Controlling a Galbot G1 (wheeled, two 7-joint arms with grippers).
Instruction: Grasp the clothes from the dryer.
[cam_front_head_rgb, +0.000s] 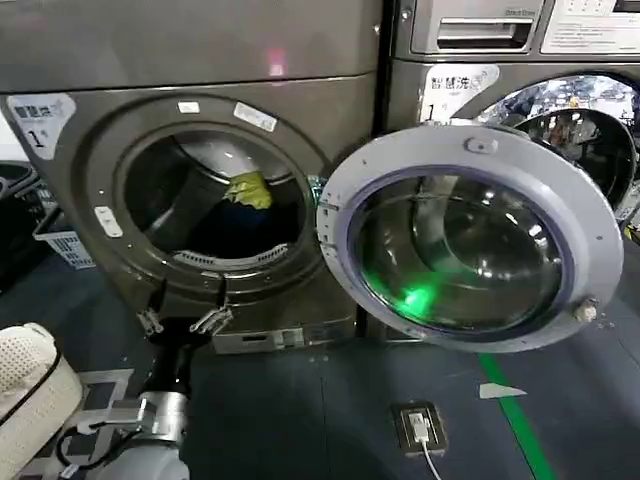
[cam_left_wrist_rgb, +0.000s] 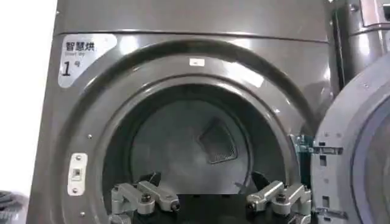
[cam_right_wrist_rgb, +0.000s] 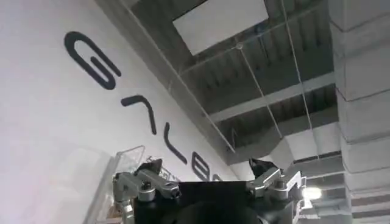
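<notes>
Clothes (cam_front_head_rgb: 245, 200) lie inside the drum of the dryer (cam_front_head_rgb: 90, 190), a yellow-green piece on top of a darker blue heap, resting toward the back and slightly to the right of the round opening's middle. The door (cam_front_head_rgb: 470, 235) is swung fully open to the right, so nothing blocks the way in.

The left gripper (cam_front_head_rgb: 185, 322) hangs in front of the opening, above its lower rim, outside the machine, with its fingers (cam_left_wrist_rgb: 146, 196) spread wide and nothing between them. In the left wrist view it faces straight into the drum, whose grey back wall and dark vent (cam_left_wrist_rgb: 217, 143) show beyond the fingertips.

The relation that matters: the bundle sits below, ahead of and a little right of this gripper, deeper in the drum. By my reading the arm must reach forward and down into the drum, angling slightly right, before closing. The heap has no clear long axis; it is a loose lump.

The right gripper (cam_right_wrist_rgb: 207, 179) points up at a ceiling and a lettered wall, fingers apart, holding nothing, and looks parked. The left arm is plainly the nearer one.
</notes>
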